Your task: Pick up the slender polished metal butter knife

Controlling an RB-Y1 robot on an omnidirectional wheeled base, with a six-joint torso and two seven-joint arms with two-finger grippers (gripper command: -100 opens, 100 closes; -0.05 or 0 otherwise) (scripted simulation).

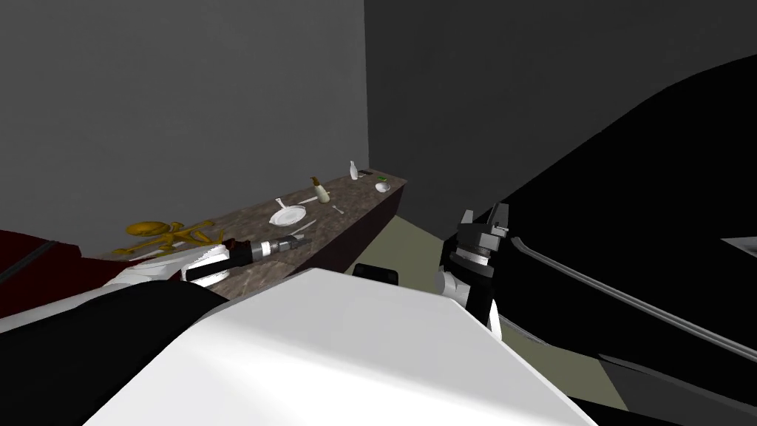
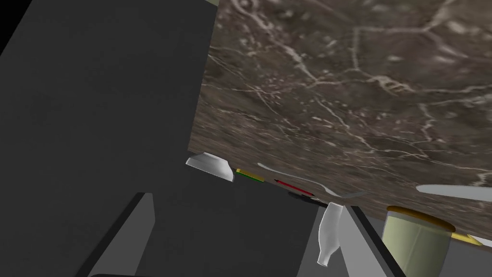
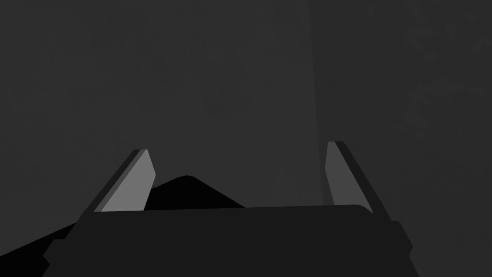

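The butter knife [image 1: 305, 225] is a slim pale strip lying on the brown marble counter [image 1: 251, 274], just beside a white pan [image 1: 287, 215]. My left gripper [image 1: 301, 240] hovers low over the counter right by the knife's near end. In the left wrist view my left gripper [image 2: 245, 202] is open and holds nothing. A pale blade-like tip [image 2: 451, 191] lies on the marble [image 2: 346, 86] off to one side of that gripper; I cannot tell whether it is the knife. My right gripper [image 1: 484, 213] is raised beside the counter's end, and its fingers [image 3: 139, 182] stand open and empty.
Further along the counter are an olive jar [image 2: 415, 240], a white bottle [image 2: 329, 233], a slim utensil [image 2: 307, 180], a thin red item [image 2: 293, 186] and a white bowl [image 2: 211, 165]. Yellow objects [image 1: 166, 233] lie behind my left arm. A dark wall backs the counter; a black area spreads right.
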